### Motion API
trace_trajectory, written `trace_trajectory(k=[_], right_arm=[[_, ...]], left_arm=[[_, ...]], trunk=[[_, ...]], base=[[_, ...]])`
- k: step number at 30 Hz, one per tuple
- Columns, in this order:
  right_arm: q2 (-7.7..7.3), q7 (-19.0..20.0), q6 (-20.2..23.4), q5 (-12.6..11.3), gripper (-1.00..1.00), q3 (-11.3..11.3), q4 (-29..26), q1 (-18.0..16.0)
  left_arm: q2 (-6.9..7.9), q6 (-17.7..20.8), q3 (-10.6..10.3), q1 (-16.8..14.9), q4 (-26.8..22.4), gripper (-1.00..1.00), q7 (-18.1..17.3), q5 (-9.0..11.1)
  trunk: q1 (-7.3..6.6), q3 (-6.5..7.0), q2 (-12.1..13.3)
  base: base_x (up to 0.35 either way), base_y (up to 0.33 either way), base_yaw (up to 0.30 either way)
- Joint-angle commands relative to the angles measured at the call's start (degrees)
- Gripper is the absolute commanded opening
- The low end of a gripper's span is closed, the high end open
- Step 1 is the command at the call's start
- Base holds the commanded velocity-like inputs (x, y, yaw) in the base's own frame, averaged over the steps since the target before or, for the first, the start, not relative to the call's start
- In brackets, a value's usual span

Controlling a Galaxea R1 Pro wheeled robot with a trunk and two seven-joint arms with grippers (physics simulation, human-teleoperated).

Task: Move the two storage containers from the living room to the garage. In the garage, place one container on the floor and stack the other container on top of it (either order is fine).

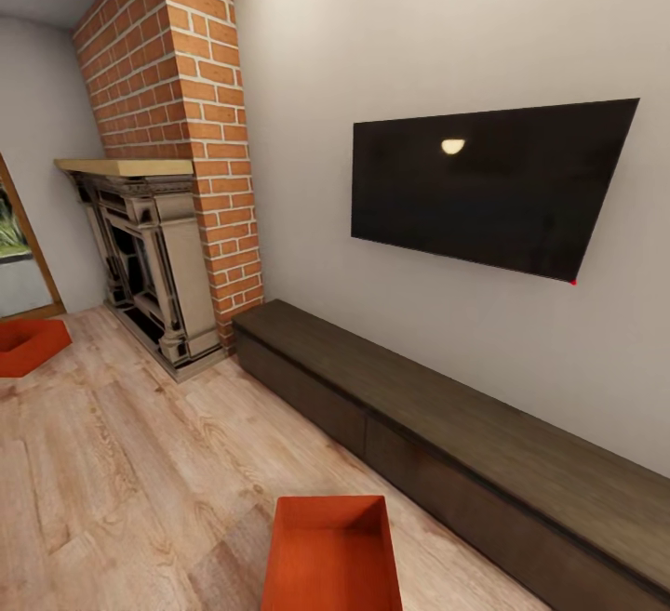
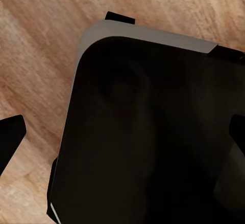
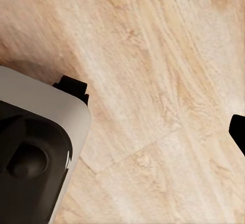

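Note:
I am in the living room, on its light wood-plank floor point(image 1: 140, 462). One red-orange storage container point(image 1: 332, 555) stands open-top on the planks close in front of me, beside the long dark bench. The other storage container point(image 1: 28, 345) sits at the far left, near the fireplace. My left gripper point(image 2: 122, 137) hangs open above my own dark base, with one black fingertip point(image 2: 10, 142) at each side of the left wrist view. My right gripper point(image 3: 122, 132) looks open over bare planks, with one fingertip point(image 3: 238, 132) at the edge of the right wrist view. Neither holds anything. The garage is out of view.
A long dark low bench point(image 1: 447, 416) runs along the right wall under a black wall TV point(image 1: 489, 185). A red brick fireplace point(image 1: 172, 220) with a pale surround fills the far corner. A doorway point(image 1: 17, 248) opens at the far left. My grey-rimmed base point(image 3: 35, 142) lies below both wrists.

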Motion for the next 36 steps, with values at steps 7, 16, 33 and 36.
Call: trace_trajectory(k=[7, 16, 33, 36], right_arm=[[0.7, 0.1, 0.4, -0.7, 1.0, 0.4, 0.2, -0.1], [0.73, 0.3, 0.2, -0.8, 1.0, 0.4, 0.2, -0.1], [0.74, 0.4, 0.3, -0.9, 1.0, 0.2, 0.2, -0.1], [0.75, 0.4, 0.3, -0.9, 1.0, 0.2, 0.2, -0.1]], left_arm=[[0.0, 0.0, 0.1, 0.0, 0.0, 1.0, 0.0, 0.2], [0.13, -0.1, -0.3, 0.0, 0.1, 1.0, 0.0, 0.0], [0.41, -0.1, -0.7, 0.0, 0.6, 1.0, 0.0, -0.4], [0.34, -0.1, -0.7, 0.0, 0.6, 1.0, 0.0, -0.4]], trunk=[[0.0, -0.05, 0.0], [0.0, -0.41, 0.0], [0.0, -1.76, 0.0], [0.0, -2.03, 0.0]], base=[[0.0, 0.002, 0.0], [0.0, 0.0, 0.093], [0.0, 0.0, 0.116], [0.0, 0.0, 0.012]])
